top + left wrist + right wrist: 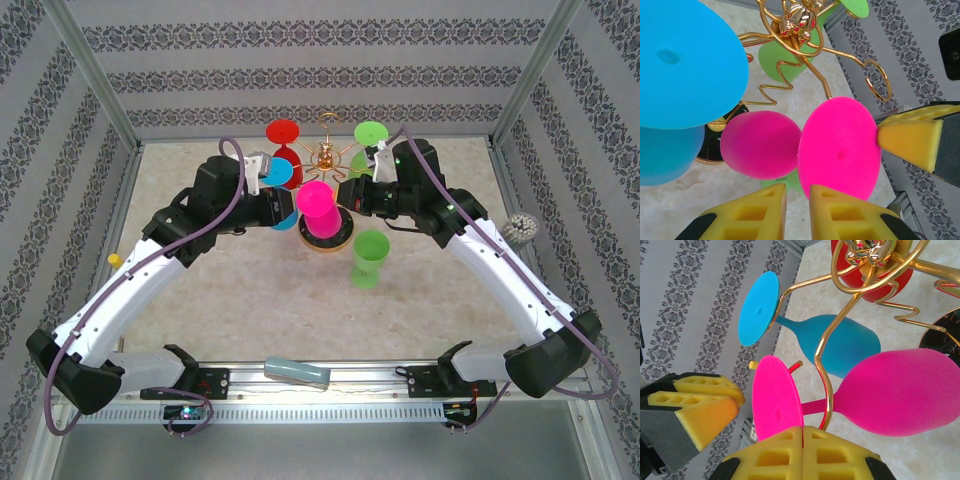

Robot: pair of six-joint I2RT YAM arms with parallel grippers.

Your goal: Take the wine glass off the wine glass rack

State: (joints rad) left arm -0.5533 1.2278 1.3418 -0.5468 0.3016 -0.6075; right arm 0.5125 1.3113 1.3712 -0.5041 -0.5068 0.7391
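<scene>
The gold wine glass rack [326, 155] stands mid-table with several coloured glasses hanging foot-up from its arms. The pink wine glass [318, 205] hangs on the near arm; its bowl [760, 145] and round foot [840, 150] are close in the left wrist view. My left gripper [797, 187] sits just left of the pink foot, its pads a narrow gap apart with nothing between them. My right gripper [803, 429] is shut, pads pressed together on the rim of the pink foot [775, 395], beside the gold wire arm [827, 390]. Its finger [910, 142] touches that rim.
Blue [275, 178], red [283, 132] and green [371, 133] glasses hang on other arms. A green glass [368, 258] stands upright on the table, right of the rack's base. A brush-like object [520, 228] lies at the right wall and a grey-blue item [297, 372] at the front edge.
</scene>
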